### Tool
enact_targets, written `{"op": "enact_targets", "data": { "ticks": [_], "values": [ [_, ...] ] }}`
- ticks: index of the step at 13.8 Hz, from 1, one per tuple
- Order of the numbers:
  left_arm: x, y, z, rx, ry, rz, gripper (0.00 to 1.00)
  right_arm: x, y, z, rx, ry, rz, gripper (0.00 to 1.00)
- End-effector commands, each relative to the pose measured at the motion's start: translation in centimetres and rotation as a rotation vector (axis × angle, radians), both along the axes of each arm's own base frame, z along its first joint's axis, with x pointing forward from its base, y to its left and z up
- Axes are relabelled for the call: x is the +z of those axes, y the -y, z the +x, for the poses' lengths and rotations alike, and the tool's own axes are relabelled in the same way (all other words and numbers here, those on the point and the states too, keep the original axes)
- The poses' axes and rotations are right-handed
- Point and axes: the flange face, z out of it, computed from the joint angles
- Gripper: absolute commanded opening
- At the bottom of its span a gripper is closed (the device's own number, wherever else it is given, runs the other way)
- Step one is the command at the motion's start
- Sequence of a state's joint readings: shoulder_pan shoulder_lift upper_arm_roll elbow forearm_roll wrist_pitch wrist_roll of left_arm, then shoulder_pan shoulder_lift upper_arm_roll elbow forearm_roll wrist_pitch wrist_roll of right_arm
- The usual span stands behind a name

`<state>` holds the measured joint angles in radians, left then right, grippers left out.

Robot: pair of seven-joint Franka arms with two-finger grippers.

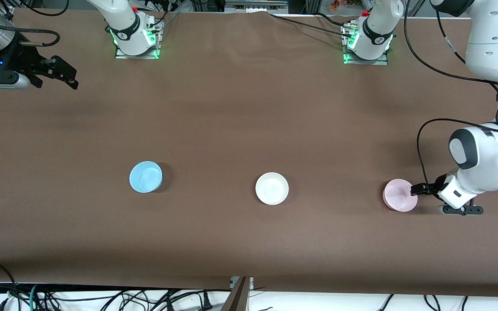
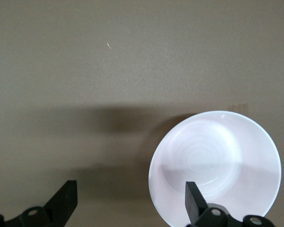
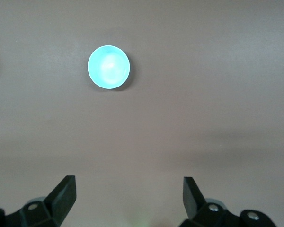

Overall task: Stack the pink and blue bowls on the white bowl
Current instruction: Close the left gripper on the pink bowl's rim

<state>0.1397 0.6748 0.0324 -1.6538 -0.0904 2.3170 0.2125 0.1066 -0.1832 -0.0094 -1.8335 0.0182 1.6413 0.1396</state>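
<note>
Three bowls sit in a row on the brown table. The blue bowl [image 1: 145,176] is toward the right arm's end, the white bowl [image 1: 272,188] in the middle, and the pink bowl [image 1: 400,195] toward the left arm's end. My left gripper [image 1: 419,189] is low at the pink bowl's rim and open. In the left wrist view one finger [image 2: 194,203] is over the inside of the pink bowl [image 2: 217,156], the other outside it over the table. My right gripper [image 1: 61,73] waits open, high over the table's corner. Its wrist view shows the blue bowl [image 3: 109,66] far off.
The right arm's base [image 1: 134,41] and the left arm's base [image 1: 365,47] stand along the table's edge farthest from the front camera. Loose cables [image 1: 102,298] hang below the nearest edge. Bare brown cover lies between the bowls.
</note>
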Motion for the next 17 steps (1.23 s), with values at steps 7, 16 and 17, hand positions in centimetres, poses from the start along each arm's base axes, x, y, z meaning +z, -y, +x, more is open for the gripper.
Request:
{"op": "enact_targets", "data": {
  "ticks": [7,16,17],
  "values": [
    [-1.3,2.5,-0.5,0.007,0.025,0.029,1.0,0.5,0.1,0.1,0.009,-0.008,0.004,1.0],
    [-1.6,2.6,-0.6,-0.03,0.019,0.045,0.81,0.5,0.1,0.1,0.009,-0.008,0.004,1.0],
    [-1.6,2.6,-0.6,-0.048,0.022,0.063,0.79,0.5,0.1,0.1,0.009,-0.008,0.004,1.0]
  ]
}}
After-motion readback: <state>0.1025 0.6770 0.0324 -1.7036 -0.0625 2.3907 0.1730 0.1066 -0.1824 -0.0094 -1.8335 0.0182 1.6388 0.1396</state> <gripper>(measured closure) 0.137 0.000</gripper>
